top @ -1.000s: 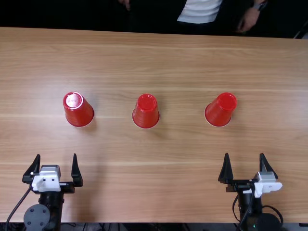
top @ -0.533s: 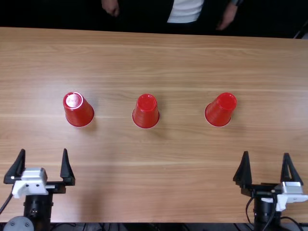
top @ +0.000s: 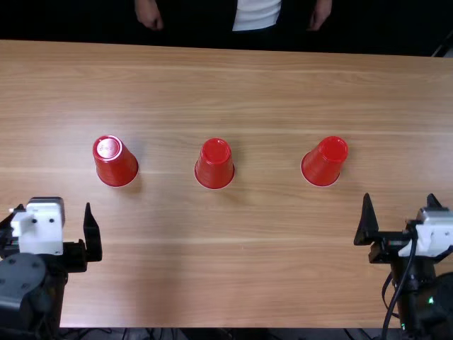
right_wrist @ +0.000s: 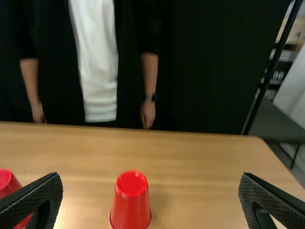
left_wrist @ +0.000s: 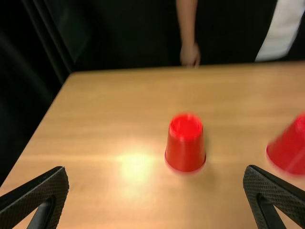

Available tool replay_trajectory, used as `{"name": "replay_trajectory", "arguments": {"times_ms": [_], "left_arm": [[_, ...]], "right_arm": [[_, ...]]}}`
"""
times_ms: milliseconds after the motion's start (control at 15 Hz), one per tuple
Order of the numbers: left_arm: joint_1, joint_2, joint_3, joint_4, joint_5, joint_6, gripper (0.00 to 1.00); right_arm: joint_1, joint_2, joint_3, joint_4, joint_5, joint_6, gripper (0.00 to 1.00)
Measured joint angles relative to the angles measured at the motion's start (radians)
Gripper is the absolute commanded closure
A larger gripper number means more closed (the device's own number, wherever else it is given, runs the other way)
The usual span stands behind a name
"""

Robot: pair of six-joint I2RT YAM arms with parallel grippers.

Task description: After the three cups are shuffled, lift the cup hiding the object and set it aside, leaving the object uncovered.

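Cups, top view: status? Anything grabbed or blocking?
Left end effector and right end effector open, empty, near edge. Left cup, middle cup, right cup inverted in a row, none lifted. Nothing between end effectors and cups.

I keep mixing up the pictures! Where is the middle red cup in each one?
Top view: the middle cup stands between the left cup and the right cup.
Left wrist view: the middle cup is cut off at the frame's edge, beside the whole left cup.
Right wrist view: the middle cup is a sliver at the frame's edge, beside the whole right cup.
Shared landmark: the table's far edge.
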Motion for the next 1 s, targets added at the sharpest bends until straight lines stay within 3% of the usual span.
{"name": "replay_trajectory", "arguments": {"times_ms": [133,200,333,533,667,800,1000], "left_arm": [[-0.048,0.084,0.089,-0.116,-0.080,0.000,0.00],[-0.060,0.116,0.129,-0.164,-0.108,0.001,0.00],[-0.056,0.172,0.199,-0.232,-0.131,0.000,0.00],[-0.024,0.280,0.291,-0.301,-0.127,-0.005,0.00],[-0.023,0.326,0.338,-0.367,-0.125,-0.033,0.00],[0.000,0.353,0.388,-0.439,-0.113,-0.085,0.00],[0.010,0.386,0.440,-0.518,-0.076,-0.160,0.00]], "right_arm": [[0.000,0.116,0.134,-0.180,0.000,-0.011,0.00],[0.000,0.171,0.188,-0.249,0.000,-0.013,0.00],[0.000,0.248,0.259,-0.336,0.000,-0.013,0.00],[0.000,0.315,0.309,-0.409,0.000,-0.013,0.00],[0.000,0.345,0.361,-0.463,-0.001,-0.013,0.00],[0.000,0.380,0.408,-0.512,-0.001,-0.012,0.00],[0.000,0.386,0.416,-0.521,-0.001,-0.012,0.00]]}}
